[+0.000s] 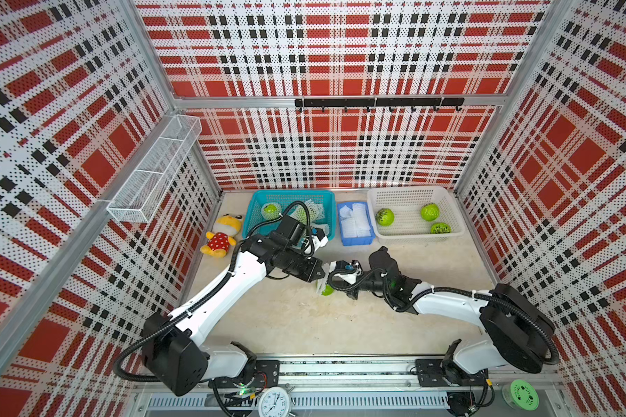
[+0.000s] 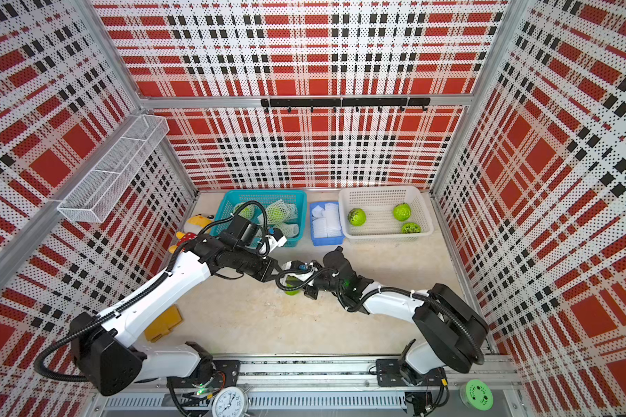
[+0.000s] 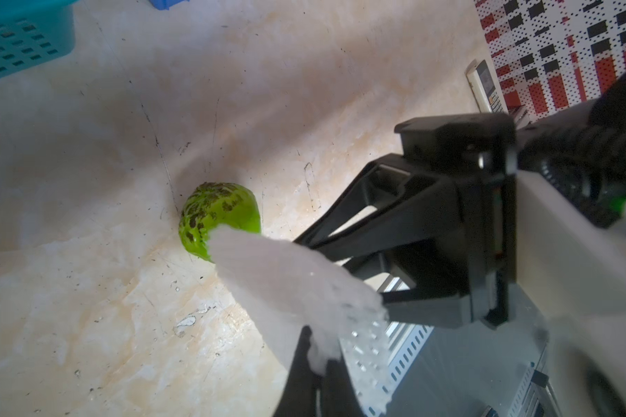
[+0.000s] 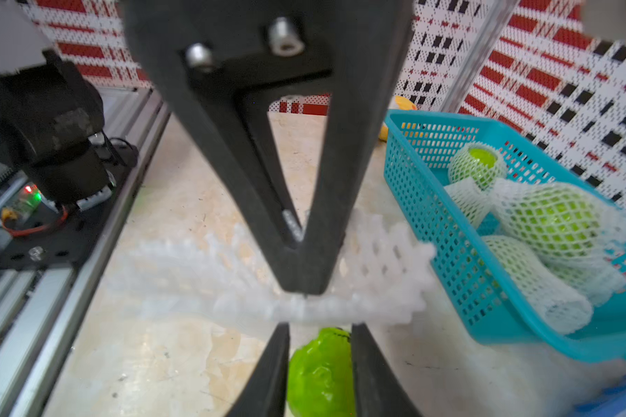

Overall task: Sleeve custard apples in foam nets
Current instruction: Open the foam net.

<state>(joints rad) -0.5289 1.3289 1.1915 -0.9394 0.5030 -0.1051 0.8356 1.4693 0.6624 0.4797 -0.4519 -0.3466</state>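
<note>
Far left by the wall, a yellow plush toy (image 1: 220, 234) lies on the table (image 1: 304, 325). Just right of it sits the teal basket (image 1: 255, 202), with sleeved custard apples (image 4: 553, 216) inside, nets on and lying against each other.

The left arm crosses in front of that basket to mid-table. The left gripper (image 4: 304, 289) has its fingers pinched together on a foam net (image 4: 376, 252). In the right wrist view the net sticks out as a flattened band on both sides of the tips.

The loose custard apple (image 3: 217, 216), green with dark patches, rests on the table right under the net's edge, between the two arms. The net is not on it yet.

The right gripper (image 4: 320, 326) comes in from the right, tips facing the left gripper's tips and just short of the net. Its fingers stand narrowly apart and the fruit shows in the gap. They do not grip it, but we cannot tell whether they touch it.

Further right at the back wall is the blue tray (image 1: 344, 240), packed with spare foam nets (image 1: 355, 220). Beside it stands the white basket (image 1: 376, 195), with three bare custard apples (image 1: 385, 216) lying apart from one another.

Far right on the front rail is a green disc (image 1: 521, 395).
</note>
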